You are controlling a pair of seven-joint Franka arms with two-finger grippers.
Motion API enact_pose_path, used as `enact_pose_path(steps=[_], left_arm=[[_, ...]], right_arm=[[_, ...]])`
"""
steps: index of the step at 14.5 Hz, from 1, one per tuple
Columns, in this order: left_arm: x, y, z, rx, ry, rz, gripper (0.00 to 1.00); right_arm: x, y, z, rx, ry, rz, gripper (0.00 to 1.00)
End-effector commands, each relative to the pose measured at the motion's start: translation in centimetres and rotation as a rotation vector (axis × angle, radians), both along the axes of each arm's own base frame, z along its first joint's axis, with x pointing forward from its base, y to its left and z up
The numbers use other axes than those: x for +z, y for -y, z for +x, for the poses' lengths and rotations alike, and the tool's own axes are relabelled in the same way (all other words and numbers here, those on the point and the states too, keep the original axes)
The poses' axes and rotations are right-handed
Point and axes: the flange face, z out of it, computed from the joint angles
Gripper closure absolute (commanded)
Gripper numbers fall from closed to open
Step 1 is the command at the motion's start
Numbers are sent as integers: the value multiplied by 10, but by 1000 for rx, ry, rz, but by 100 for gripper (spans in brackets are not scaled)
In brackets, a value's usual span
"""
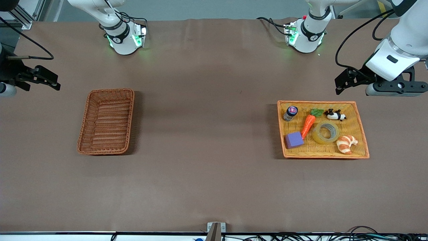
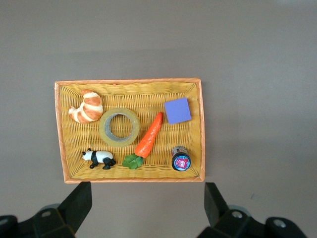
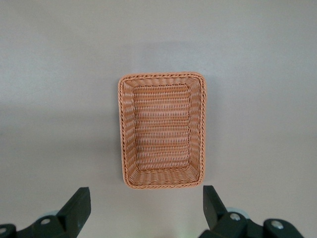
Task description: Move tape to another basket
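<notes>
The tape point(image 1: 317, 135), a yellowish translucent ring, lies flat in the orange-yellow tray point(image 1: 317, 102) at the left arm's end of the table, between a toy carrot and a croissant. In the left wrist view the tape point(image 2: 104, 128) and the tray point(image 2: 129, 82) show in full. The reddish-brown basket point(image 1: 108, 122) stands empty at the right arm's end, also seen whole in the right wrist view as the basket point(image 3: 162, 130). My left gripper point(image 1: 339, 85) hangs open over the bare table beside the tray, its fingers wide apart point(image 2: 147, 196). My right gripper point(image 1: 53, 80) hangs open and empty beside the basket point(image 3: 147, 196).
Sharing the tray with the tape are a toy carrot point(image 1: 308, 125), a croissant point(image 1: 346, 144), a purple block point(image 1: 294, 140), a toy panda point(image 1: 335, 115) and a small jar point(image 1: 290, 113). Brown tabletop stretches between tray and basket. A small bracket point(image 1: 215, 229) sits at the table's nearest edge.
</notes>
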Motion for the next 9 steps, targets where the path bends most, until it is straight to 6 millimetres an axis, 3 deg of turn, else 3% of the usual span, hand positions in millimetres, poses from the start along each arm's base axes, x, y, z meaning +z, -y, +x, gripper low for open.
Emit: enact_pose_path(steps=[1, 6, 9], left_arm=[[2, -1, -1, -19, 13, 19, 0], [-12, -8, 6, -9, -18, 3, 0], [-31, -39, 20, 33, -38, -27, 1]], right_arm=[[-1, 3, -3, -4, -3, 20, 0], [-2, 3, -3, -4, -3, 20, 0], [-2, 3, -3, -4, -6, 20, 0]])
